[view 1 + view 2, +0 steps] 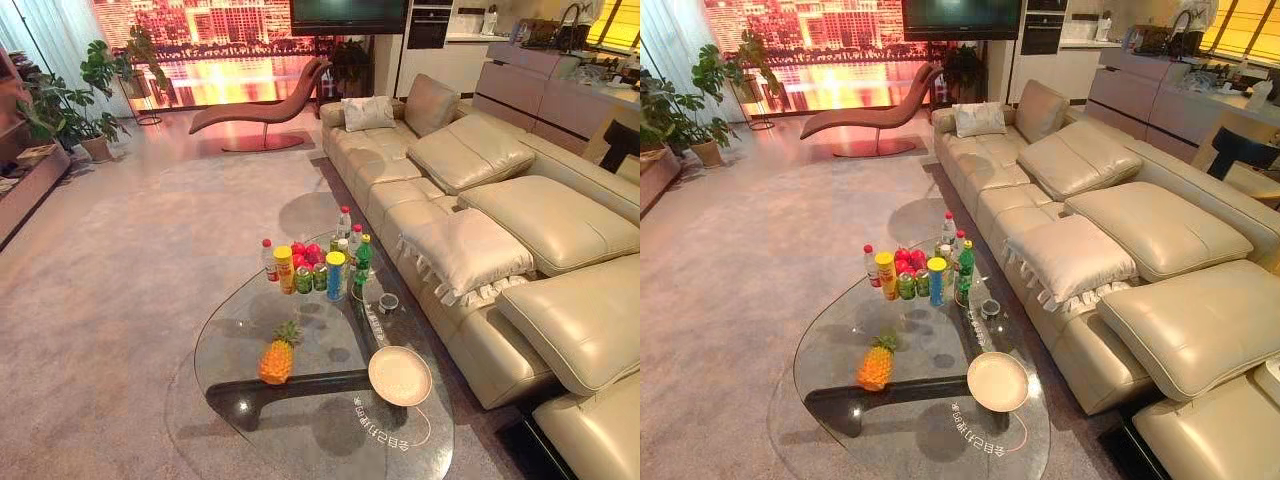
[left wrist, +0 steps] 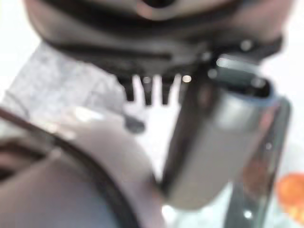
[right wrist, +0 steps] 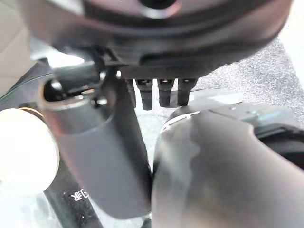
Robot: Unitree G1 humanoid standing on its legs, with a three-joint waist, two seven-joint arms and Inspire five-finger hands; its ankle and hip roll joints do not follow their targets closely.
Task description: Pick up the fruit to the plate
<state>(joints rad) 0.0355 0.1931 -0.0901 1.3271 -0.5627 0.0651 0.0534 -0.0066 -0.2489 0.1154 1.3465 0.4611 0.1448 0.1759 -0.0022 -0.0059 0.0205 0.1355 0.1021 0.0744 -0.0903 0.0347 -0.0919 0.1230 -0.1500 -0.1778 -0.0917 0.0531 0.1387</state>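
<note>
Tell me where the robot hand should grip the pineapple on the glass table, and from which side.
Probably around the orange body of the pineapple, below the leafy crown, coming from the near left side. It seems to lie on its side with bare glass table around it; the bottles and cans crowd the far side and the plate lies to its right.

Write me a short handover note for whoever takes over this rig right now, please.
Left hand: open, empty.
Right hand: open, empty.
Pineapple lies on the table, apart from the plate, which is bare.
Red fruit sits among the bottles at the far end.
Done: nothing yet.
Left: pick up fruit and set it on the plate.
</note>
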